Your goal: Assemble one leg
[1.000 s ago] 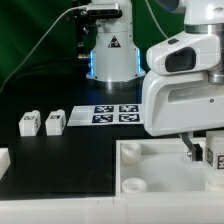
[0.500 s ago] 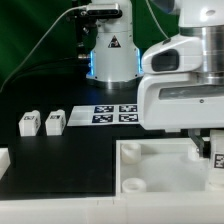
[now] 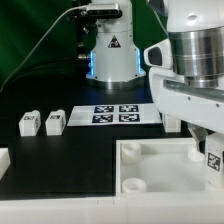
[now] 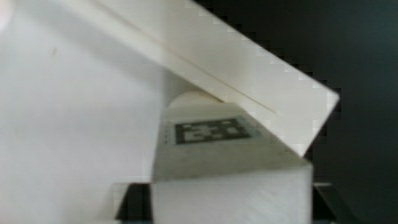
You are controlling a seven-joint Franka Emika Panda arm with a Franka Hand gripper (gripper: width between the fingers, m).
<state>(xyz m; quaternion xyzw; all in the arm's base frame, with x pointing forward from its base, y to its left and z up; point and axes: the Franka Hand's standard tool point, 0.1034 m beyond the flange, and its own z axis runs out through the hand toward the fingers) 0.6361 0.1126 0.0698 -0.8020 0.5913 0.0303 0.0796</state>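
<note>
My gripper (image 3: 207, 148) is at the exterior view's right, shut on a leg (image 3: 213, 158), a small white block with a black-and-white tag. It holds the leg over the near right corner of the large white tray-like part (image 3: 150, 165). In the wrist view the leg (image 4: 214, 140) fills the gap between the dark fingers (image 4: 130, 200) of the gripper (image 4: 222, 205), its tag facing the camera, with the tray part's white rim (image 4: 249, 70) slanting just beyond it. Two more legs (image 3: 29, 123) (image 3: 54, 122) stand side by side at the left.
The marker board (image 3: 115, 114) lies at the middle of the black table, in front of the arm's base (image 3: 110, 55). A white piece (image 3: 4, 157) shows at the left edge. The arm's bulky white housing (image 3: 190, 90) hides the right side.
The arm's housing has turned and shifted up and to the right. The held leg stays at about the same spot over the tray part's right corner.
</note>
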